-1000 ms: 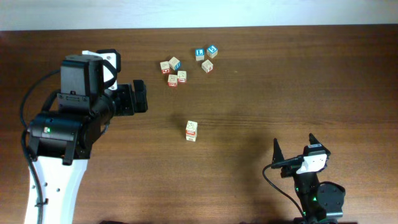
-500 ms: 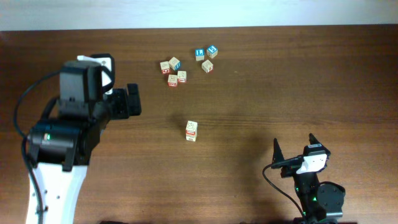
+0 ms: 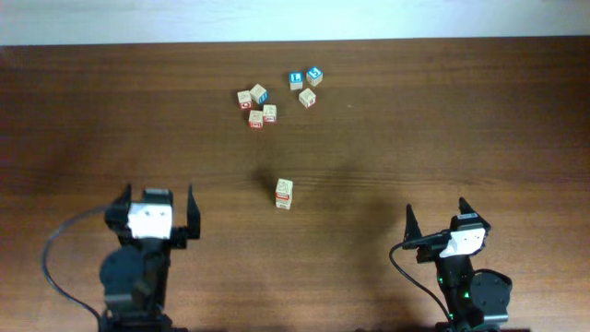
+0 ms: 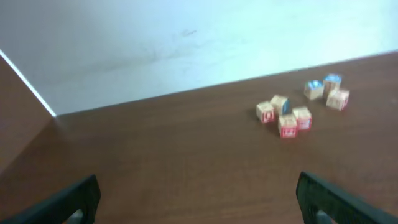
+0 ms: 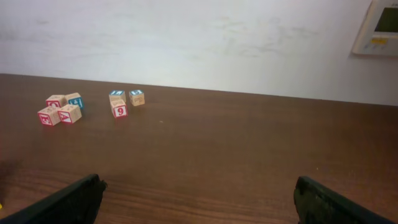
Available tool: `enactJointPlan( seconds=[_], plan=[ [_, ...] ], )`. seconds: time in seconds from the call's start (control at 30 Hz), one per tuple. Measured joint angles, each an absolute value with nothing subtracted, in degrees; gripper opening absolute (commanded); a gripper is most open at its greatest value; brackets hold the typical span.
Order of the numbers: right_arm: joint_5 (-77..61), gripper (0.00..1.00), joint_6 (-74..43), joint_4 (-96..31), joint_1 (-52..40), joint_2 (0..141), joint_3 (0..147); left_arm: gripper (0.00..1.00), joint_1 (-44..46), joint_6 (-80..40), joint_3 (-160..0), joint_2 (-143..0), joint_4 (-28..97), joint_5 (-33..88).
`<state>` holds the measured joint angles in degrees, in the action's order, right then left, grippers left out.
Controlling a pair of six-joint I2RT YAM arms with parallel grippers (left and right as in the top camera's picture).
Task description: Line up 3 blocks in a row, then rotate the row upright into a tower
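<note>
Two pale wooden blocks [image 3: 284,193] with red trim on their near sides stand alone mid-table. Far behind it lies a group of pale and red-trimmed blocks [image 3: 257,106], also seen as blocks [image 4: 285,116] in the left wrist view and blocks [image 5: 60,109] in the right wrist view. My left gripper [image 3: 159,194] is moving, open, at the near left, well short of every block. My right gripper [image 3: 435,210] rests open at the near right. Nothing lies between the wide-apart fingers of either the left gripper [image 4: 199,199] or the right gripper [image 5: 196,202].
A second small group with two blue-faced cubes [image 3: 305,78] and a pale cube [image 3: 308,98] sits right of the far group. A white wall [image 5: 199,37] runs behind the table's far edge, with a wall panel [image 5: 379,28] at the right.
My left arm has pulled back from the far left of the table, beside the far group, to the near left edge. The blocks and the right arm have not moved.
</note>
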<state>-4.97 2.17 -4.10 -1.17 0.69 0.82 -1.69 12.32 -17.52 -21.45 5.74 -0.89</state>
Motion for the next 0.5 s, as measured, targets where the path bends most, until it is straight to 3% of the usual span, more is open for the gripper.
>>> enactJointPlan(
  seconds=[0.5],
  plan=[
    [-5.0, 0.98, 2.2, -4.1, -1.2, 0.7, 0.8, 0.99, -1.7, 18.3, -1.1, -0.9, 4.9, -0.4]
  ],
)
